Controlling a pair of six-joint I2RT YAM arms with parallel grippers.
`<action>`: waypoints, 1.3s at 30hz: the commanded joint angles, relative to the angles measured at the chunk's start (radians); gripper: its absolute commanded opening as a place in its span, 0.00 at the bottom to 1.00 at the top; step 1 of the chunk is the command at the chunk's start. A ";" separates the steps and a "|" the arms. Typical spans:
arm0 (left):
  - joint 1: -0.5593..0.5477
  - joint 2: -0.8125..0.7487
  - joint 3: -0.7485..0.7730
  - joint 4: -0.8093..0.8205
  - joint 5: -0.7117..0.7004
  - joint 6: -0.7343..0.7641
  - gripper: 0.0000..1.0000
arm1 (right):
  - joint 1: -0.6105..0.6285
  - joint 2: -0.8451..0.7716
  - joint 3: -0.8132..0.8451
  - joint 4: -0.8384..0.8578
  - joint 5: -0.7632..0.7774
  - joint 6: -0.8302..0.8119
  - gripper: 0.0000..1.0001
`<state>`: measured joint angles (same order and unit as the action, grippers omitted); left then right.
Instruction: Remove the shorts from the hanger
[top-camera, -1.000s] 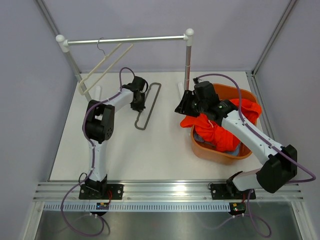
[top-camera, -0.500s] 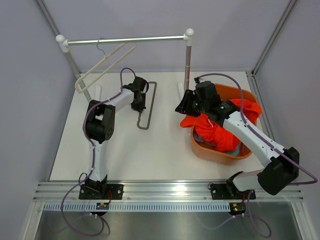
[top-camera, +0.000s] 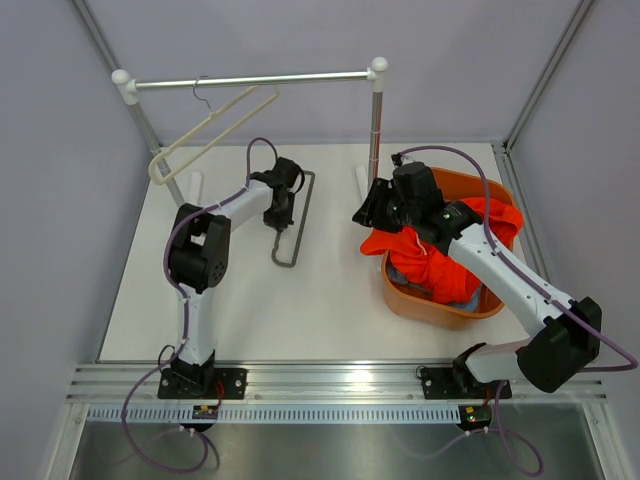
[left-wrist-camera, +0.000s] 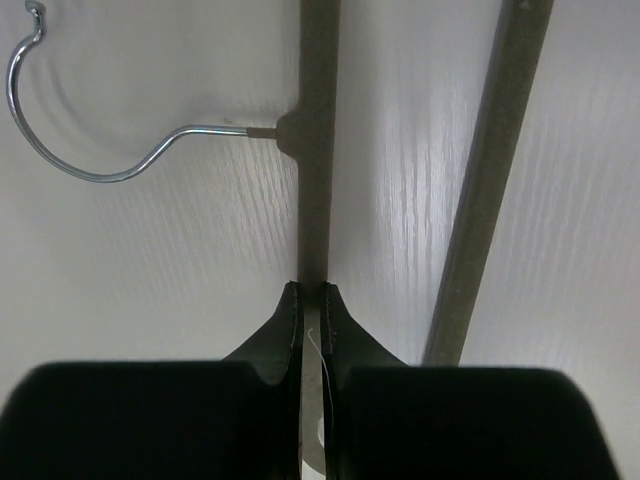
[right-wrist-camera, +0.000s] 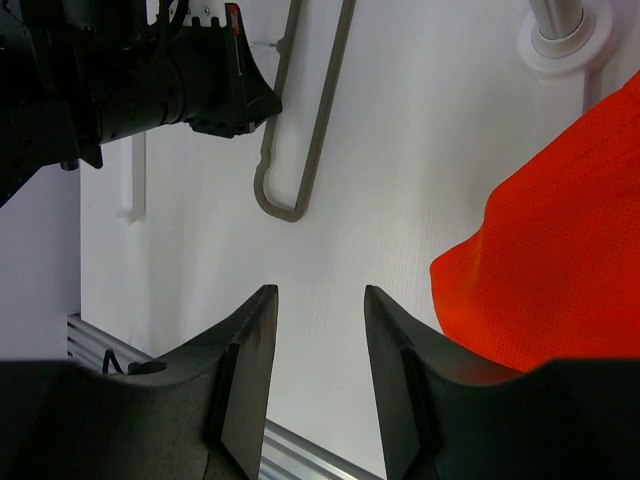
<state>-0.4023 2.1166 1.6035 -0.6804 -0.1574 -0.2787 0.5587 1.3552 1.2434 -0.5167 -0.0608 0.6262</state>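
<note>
Left gripper (left-wrist-camera: 311, 295): in its wrist view we see the two fingers (left-wrist-camera: 285, 335) pinched on one bar of a grey hanger (left-wrist-camera: 318, 150), with only a hair of a gap between the tips. The hanger's second bar runs up the right of that frame, and the metal hook (left-wrist-camera: 200, 127) curls into the upper left. The overhead view hides this clamp under the wrist; there the hanger lies flat on the white table (top-camera: 330, 300), left of centre.

Right gripper (right-wrist-camera: 320, 300): fingers (right-wrist-camera: 250, 370) spread apart with nothing between them, only bare table below. The orange shorts (right-wrist-camera: 560, 250) fill the right edge of that frame, beside the fingers and not touched by them.

Only the overhead view shows where the shorts sit. They are heaped in an orange basket (top-camera: 440, 312) at right of centre, with one fold spilling over the basket's left rim under the right wrist.

Further out, in the upper left of the overhead frame, a cream hanger (top-camera: 210, 130) hangs bare and tilted from a silver rail (top-camera: 250, 80). The rail's post (top-camera: 377, 120) stands just behind the right gripper.
</note>
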 joint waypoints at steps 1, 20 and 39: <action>-0.006 -0.116 -0.008 -0.047 -0.037 0.022 0.00 | 0.009 -0.007 0.031 0.011 0.023 -0.003 0.49; -0.050 -0.325 -0.094 -0.068 -0.051 0.032 0.00 | 0.043 0.179 0.091 0.101 -0.051 0.079 0.48; -0.098 -0.455 -0.093 -0.088 0.012 0.013 0.00 | 0.067 0.369 -0.022 0.544 -0.229 0.377 0.70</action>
<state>-0.4934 1.7142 1.4960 -0.7773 -0.1722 -0.2596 0.6155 1.7096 1.2499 -0.1352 -0.2546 0.9131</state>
